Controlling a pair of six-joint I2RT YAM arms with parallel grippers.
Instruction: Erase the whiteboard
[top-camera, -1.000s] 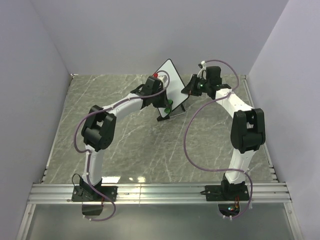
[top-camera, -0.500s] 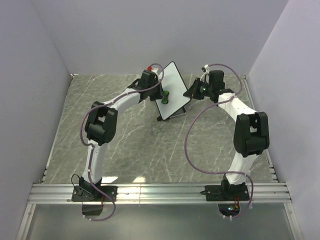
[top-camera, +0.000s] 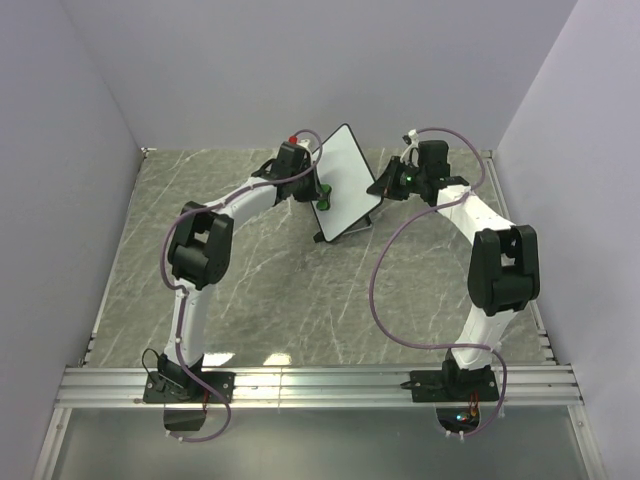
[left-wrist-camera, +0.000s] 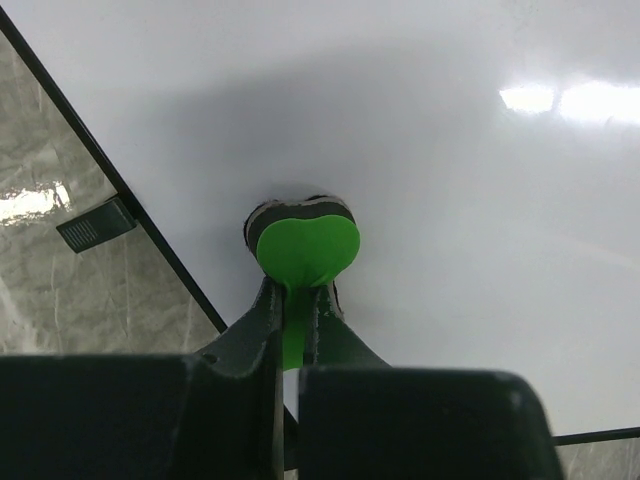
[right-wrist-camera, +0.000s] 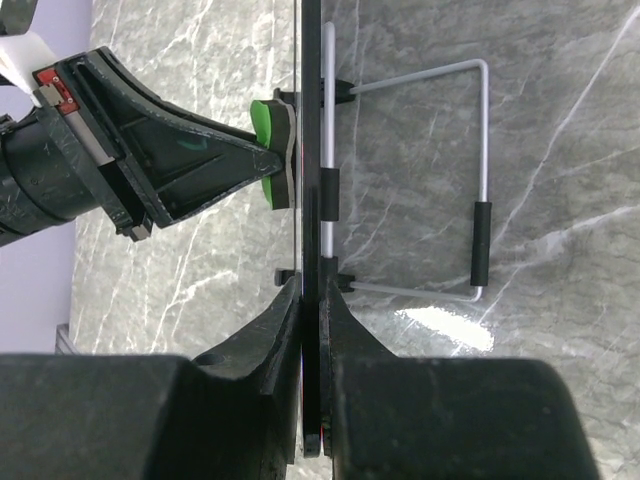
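Observation:
The whiteboard (top-camera: 346, 180) stands tilted on its wire stand at the back middle of the table, its face plain white. My left gripper (top-camera: 322, 195) is shut on the green eraser (left-wrist-camera: 306, 246) and presses it against the board's face (left-wrist-camera: 450, 150) near its left edge. My right gripper (top-camera: 384, 187) is shut on the board's right edge. In the right wrist view the board (right-wrist-camera: 310, 120) shows edge-on between my fingers (right-wrist-camera: 272, 330), with the eraser (right-wrist-camera: 273, 150) against its left side.
The board's wire stand (right-wrist-camera: 470, 170) juts out behind it over the grey marble table (top-camera: 280, 290). Purple walls close in the back and sides. A metal rail (top-camera: 320, 385) runs along the near edge.
My left gripper has moved the eraser up and left across the board's face, then down slightly. My right gripper has kept its hold on the board's edge.

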